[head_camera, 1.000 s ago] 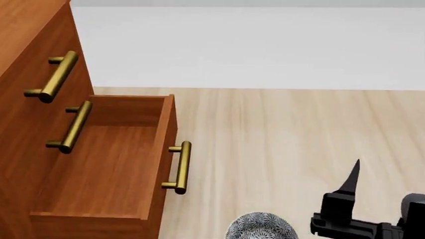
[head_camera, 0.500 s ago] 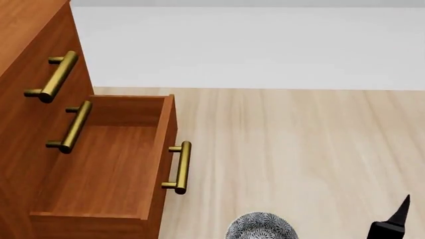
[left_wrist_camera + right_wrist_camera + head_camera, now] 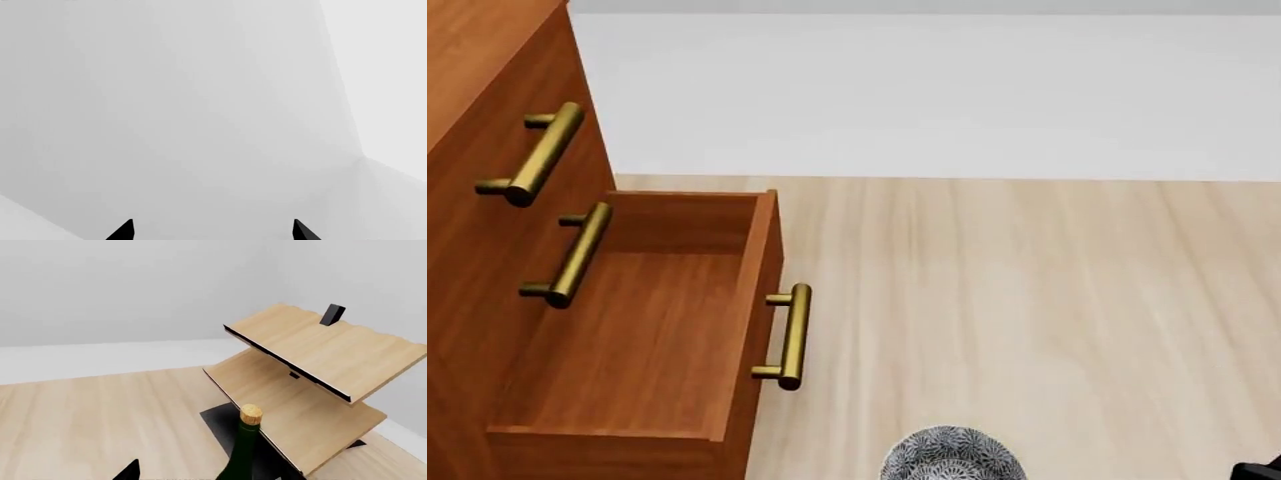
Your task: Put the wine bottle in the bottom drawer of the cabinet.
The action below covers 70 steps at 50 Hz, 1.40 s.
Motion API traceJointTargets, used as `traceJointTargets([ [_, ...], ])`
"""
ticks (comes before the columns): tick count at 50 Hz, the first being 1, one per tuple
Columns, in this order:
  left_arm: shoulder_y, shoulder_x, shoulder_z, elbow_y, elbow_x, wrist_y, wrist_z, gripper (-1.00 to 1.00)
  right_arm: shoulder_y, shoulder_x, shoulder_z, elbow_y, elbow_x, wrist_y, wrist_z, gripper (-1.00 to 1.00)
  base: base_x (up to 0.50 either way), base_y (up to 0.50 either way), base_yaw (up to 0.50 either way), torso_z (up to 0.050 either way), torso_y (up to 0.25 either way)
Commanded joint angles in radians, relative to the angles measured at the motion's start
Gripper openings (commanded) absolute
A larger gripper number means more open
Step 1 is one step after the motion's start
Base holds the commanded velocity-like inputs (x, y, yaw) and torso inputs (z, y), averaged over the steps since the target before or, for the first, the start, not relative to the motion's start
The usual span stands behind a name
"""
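Standing pulled out from the cabinet (image 3: 481,230), the bottom drawer (image 3: 627,340) shows a bare wooden floor inside, with its side walls and front panel as the edges to clear. Its brass handle (image 3: 787,335) juts from the front over the pale plank floor (image 3: 1028,320). Beyond that handle the floor runs wide and unobstructed to the white wall; only a patterned bowl (image 3: 952,457) sits near the drawer's front corner, at the head view's lower edge.

In the right wrist view, the wine bottle (image 3: 243,450) stands upright, cork topmost, just in front of a pale wooden slanted rack (image 3: 313,385) and well apart from the cabinet. The right gripper (image 3: 207,472) shows two dark fingertips, one on each side of the bottle; whether its jaws grip the glass cannot be told. The left gripper (image 3: 212,230) faces blank grey wall, its two fingertips spread apart and holding nothing.

A second ago the right gripper rose well into the head view beside the bowl; now only a dark sliver shows at the lower right corner.
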Motion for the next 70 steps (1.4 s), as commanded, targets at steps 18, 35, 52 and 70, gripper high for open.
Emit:
traceJointTargets([
  [18, 0.009, -0.01, 0.029, 0.004, 0.008, 0.004, -0.007, 1.0, 0.044, 0.035, 0.05, 0.077, 0.007, 0.015, 0.004, 1.0, 0.0, 0.0, 0.0, 0.0, -0.027],
  [35, 0.005, -0.019, 0.034, 0.012, 0.005, -0.009, -0.018, 1.0, 0.028, 0.032, 0.055, 0.095, 0.004, -0.006, 0.0, 1.0, 0.0, 0.0, 0.0, 0.0, -0.196],
  [52, 0.02, 0.003, 0.007, 0.005, -0.01, 0.02, 0.001, 1.0, 0.042, 0.054, 0.071, 0.093, 0.009, 0.006, 0.003, 1.0, 0.0, 0.0, 0.0, 0.0, -0.134],
  [70, 0.014, -0.012, 0.026, 0.012, -0.012, 0.002, -0.011, 1.0, 0.143, 0.067, 0.038, 0.266, 0.01, -0.015, -0.015, 1.0, 0.0, 0.0, 0.0, 0.0, 0.0],
])
